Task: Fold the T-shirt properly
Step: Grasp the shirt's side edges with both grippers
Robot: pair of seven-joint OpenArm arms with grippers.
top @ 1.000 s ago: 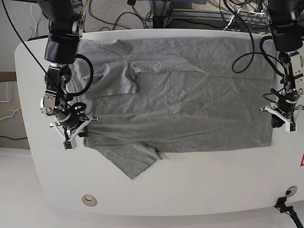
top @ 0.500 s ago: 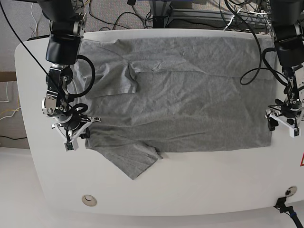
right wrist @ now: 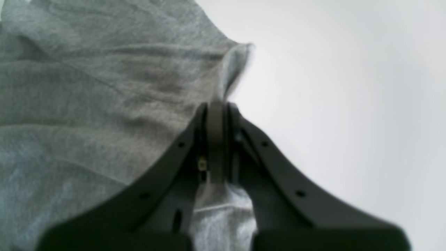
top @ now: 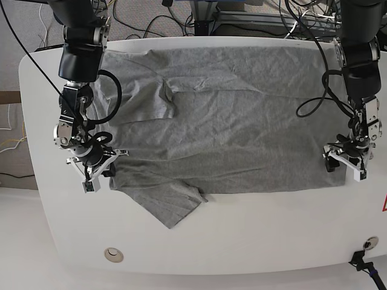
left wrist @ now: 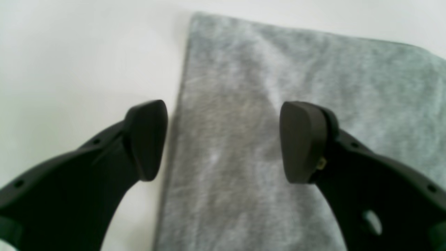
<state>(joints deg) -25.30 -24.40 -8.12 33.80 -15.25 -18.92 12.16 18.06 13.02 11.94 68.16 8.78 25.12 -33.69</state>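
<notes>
The T-shirt point(top: 230, 121) is spread out flat across most of the white worktop point(top: 242, 241), grey plain side up, pretty wrinkled, with the collar end toward the left of the base view and the bottom hem toward the right. One sleeve point(top: 172, 205) sticks out at an angle along the near edge, and the other one point(top: 142, 99) is folded inward over the chest, so it's not a clean layout. The far edge of the shirt runs right along the back rim of the worktop.

The right arm point(top: 81, 54) comes down on the left side of the base view. Its right tool point(right wrist: 216, 115) is clenched tight on the fabric edge near the collar/shoulder area: in the wrist view you can see a little ridge of grey cloth pinched up between the two dark fingers point(right wrist: 174, 150), and a bit more cloth showing down in the gap below.

The left arm point(top: 357, 54) is over at the hem corner on the right of the base view. The left tool point(left wrist: 223, 143) is spread wide, nothing in it. It straddles the shirt's edge: one fingertip point(left wrist: 146, 139) sits over bare worktop just beside the cloth, the other point(left wrist: 301, 141) is over the fabric. Can't tell from the blurry wrist shot if the tips actually touch down.
</notes>
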